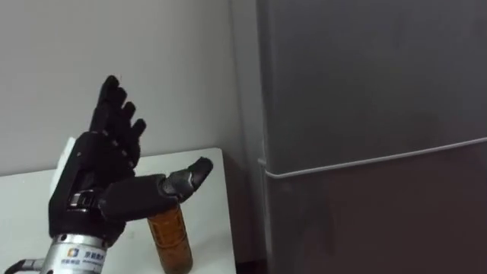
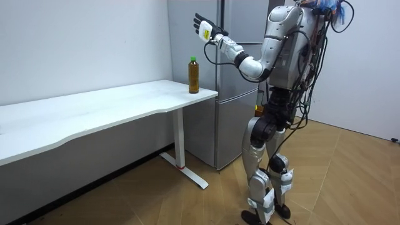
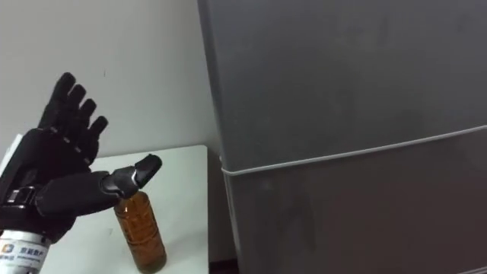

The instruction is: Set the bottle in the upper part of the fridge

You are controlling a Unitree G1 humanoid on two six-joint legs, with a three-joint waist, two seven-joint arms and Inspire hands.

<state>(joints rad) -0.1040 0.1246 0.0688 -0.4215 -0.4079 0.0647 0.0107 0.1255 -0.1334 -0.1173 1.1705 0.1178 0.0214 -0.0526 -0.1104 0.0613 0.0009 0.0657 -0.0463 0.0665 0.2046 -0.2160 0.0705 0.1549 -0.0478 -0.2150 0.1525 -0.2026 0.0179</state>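
At the end of the white tabletop [image 1: 30,202] nearest the grey fridge [image 1: 365,91], the amber bottle [image 1: 171,240] stands upright, unheld. The robot's left hand [image 1: 103,164] is raised above it, clear of it, fingers spread apart and straight. The fridge doors are closed.

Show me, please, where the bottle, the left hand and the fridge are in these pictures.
bottle [image 3: 143,240]: right eye view, on its amber body.
left hand [image 1: 103,171]: left eye view, on the middle of the hand.
fridge [image 1: 365,76]: left eye view, on the upper door.
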